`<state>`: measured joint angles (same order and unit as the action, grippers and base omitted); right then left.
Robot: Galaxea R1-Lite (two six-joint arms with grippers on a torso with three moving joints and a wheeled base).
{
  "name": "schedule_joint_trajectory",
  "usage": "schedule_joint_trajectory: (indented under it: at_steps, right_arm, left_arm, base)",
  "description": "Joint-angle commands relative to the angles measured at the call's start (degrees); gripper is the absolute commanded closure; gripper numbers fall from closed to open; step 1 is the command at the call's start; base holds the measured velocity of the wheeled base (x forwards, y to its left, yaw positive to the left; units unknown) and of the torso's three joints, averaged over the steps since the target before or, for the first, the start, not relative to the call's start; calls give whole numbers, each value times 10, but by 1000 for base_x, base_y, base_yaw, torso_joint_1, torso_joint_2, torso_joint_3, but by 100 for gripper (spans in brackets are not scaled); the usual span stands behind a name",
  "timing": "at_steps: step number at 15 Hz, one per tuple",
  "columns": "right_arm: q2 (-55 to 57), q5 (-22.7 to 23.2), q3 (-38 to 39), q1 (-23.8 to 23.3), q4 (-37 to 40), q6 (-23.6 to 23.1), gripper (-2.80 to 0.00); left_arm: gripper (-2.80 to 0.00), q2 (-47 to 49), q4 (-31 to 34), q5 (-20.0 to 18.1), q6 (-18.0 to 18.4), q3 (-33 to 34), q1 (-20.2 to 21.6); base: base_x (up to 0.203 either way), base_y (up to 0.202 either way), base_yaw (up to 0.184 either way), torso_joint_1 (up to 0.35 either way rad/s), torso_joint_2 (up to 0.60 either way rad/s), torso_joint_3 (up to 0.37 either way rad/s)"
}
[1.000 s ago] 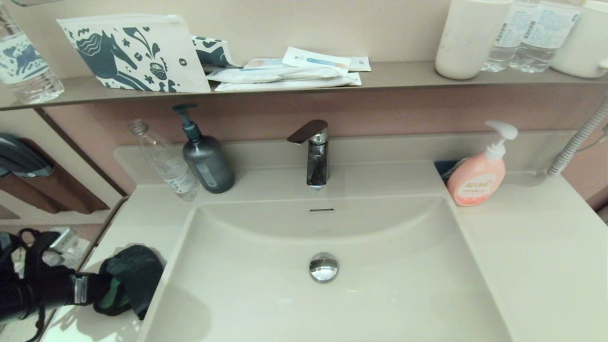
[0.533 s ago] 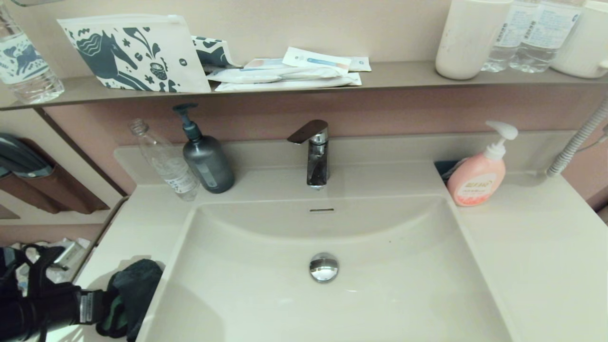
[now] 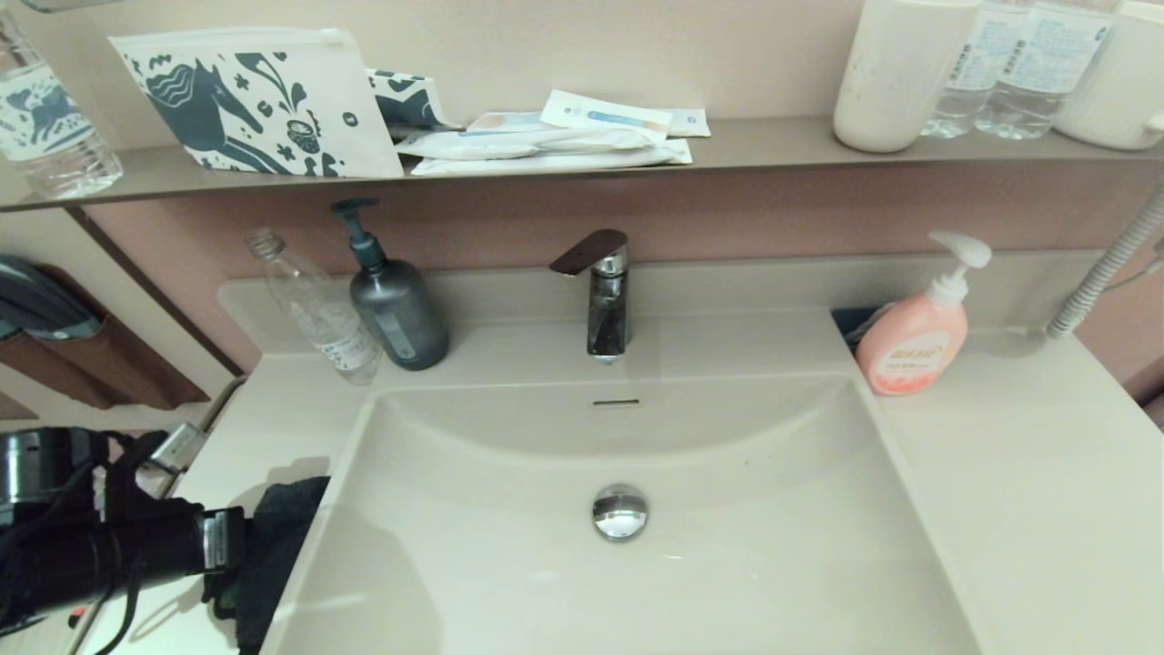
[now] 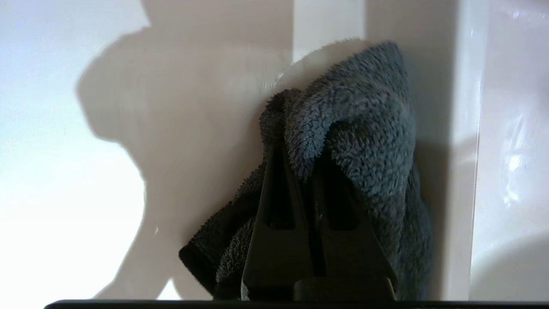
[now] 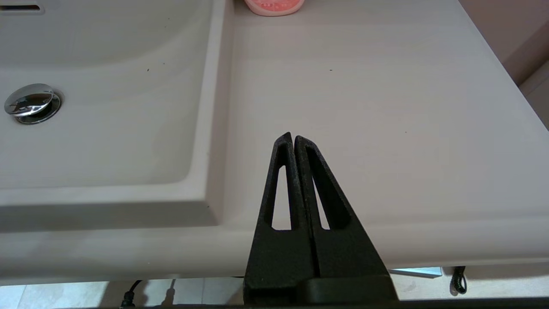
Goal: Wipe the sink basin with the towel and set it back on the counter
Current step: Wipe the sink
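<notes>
The dark grey towel [image 3: 280,532] is bunched over the off-white counter [image 3: 264,409], right at the left rim of the sink basin [image 3: 746,564]. My left gripper [image 3: 238,557] is shut on the towel [image 4: 369,124], and its fingertips [image 4: 276,154] are buried in the pile. Whether the cloth rests on the counter or hangs just above it, I cannot tell. The chrome drain plug [image 3: 619,511] sits mid-basin. My right gripper [image 5: 294,136] is shut on nothing, parked over the front edge of the counter [image 5: 364,86] to the right of the basin [image 5: 107,128].
A faucet [image 3: 602,291] stands behind the basin. A clear bottle [image 3: 318,309] and a grey pump bottle [image 3: 393,300] stand at the back left, and a pink soap dispenser [image 3: 914,337] at the back right. The brown-grey shelf [image 3: 746,146] above holds pouches, cups and bottles.
My left gripper shifted right with the towel to the basin's rim. The towel's green face hardly shows now.
</notes>
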<state>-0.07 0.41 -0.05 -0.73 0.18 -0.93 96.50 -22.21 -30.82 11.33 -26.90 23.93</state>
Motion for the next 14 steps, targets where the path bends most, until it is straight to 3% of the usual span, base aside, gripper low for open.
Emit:
schedule_joint_trajectory:
  at_steps: [1, 9, 14]
  right_arm:
    - [1, 0, 0, 0, 0, 0, 0]
    - [1, 0, 0, 0, 0, 0, 0]
    - [1, 0, 0, -1, 0, 0, 0]
  left_arm:
    - [0, 20, -2, -2, 0, -14, -2]
    - [0, 86, -3, -2, -3, -110, -10]
    - [0, 105, -4, 7, -71, -173, -43]
  base:
    - [0, 0, 0, 0, 0, 0]
    - [0, 0, 0, 0, 0, 0]
    - [0, 0, 0, 0, 0, 0]
